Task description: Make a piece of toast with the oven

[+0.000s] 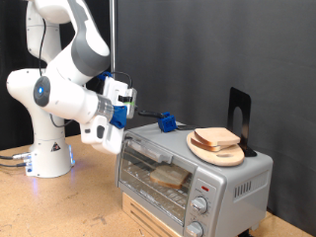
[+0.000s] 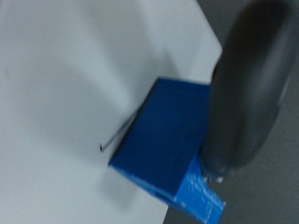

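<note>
The silver-grey oven (image 1: pixel 232 183) stands at the exterior view's lower right with its glass door up. A slice of bread (image 1: pixel 170 177) lies on the rack behind the glass. Two more slices of bread lie on a round wooden plate (image 1: pixel 219 153) on the oven's roof. My gripper (image 1: pixel 103 135) hangs by the oven's upper corner on the exterior view's left, close to the top of the door, with nothing visibly between its fingers. The wrist view is blurred and shows a blue block (image 2: pixel 163 140) on a white surface, beside a dark rounded shape (image 2: pixel 250 84).
A small blue object (image 1: pixel 166 122) with a black cable sits on the oven roof near the gripper. A black stand (image 1: pixel 238 114) rises behind the plate. Two knobs (image 1: pixel 200 205) are on the oven front. The oven rests on a wooden box (image 1: pixel 148 219).
</note>
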You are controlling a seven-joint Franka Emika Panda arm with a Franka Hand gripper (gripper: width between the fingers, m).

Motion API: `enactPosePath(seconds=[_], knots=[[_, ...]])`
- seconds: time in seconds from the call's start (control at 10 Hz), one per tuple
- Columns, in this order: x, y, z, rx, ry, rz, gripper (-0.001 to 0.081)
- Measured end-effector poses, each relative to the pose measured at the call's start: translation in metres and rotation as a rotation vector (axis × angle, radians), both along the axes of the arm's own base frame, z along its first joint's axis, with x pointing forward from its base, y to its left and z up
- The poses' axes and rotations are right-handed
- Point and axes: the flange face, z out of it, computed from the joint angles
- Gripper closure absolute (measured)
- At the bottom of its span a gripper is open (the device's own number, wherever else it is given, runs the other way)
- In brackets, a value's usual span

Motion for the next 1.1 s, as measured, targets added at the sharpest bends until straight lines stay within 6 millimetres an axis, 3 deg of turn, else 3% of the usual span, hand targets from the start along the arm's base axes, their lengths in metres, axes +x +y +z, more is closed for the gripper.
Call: enactPosePath(seconds=[0.5, 0.9, 1.1], knots=[[-0.022, -0.067, 0.020, -0.006, -0.006, -0.103, -0.0002], [-0.029, -0.070, 0.033, 0.073, 0.013, -0.044, -0.0002], [-0.015, -0.092, 0.051, 0.083, -0.023, -0.092, -0.0002]])
